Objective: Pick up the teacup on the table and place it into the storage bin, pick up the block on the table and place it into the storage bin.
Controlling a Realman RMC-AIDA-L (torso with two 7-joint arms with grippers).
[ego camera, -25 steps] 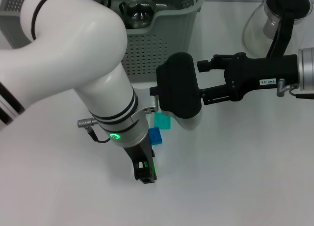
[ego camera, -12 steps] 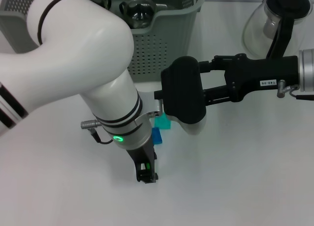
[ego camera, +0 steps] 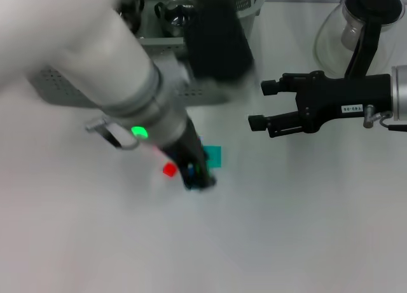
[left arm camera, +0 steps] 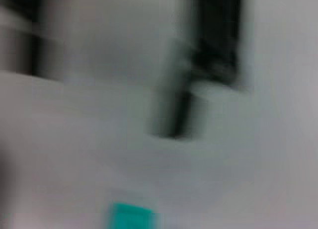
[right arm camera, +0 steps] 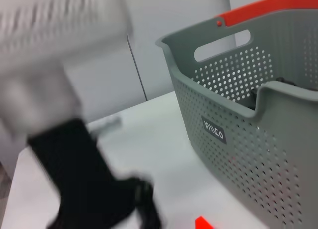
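I see the left gripper (ego camera: 197, 178) low over the table (ego camera: 305, 229) near centre, motion-blurred, so I cannot tell how its fingers stand or whether it holds anything. At its 9 o'clock sits a small red block (ego camera: 169, 170), at its 1 o'clock a teal block (ego camera: 213, 156). The storage bin (ego camera: 210, 93) stands at 12 o'clock with at least 2 teacups inside. Toward 3 o'clock the right gripper (ego camera: 258, 105) hovers, fingers spread, empty, before the glass carafe (ego camera: 356, 26).

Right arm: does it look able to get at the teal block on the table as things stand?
Probably not cleanly. The right gripper hovers apart from the teal block, with bare table between, but the left gripper sits right at the block and crowds it.
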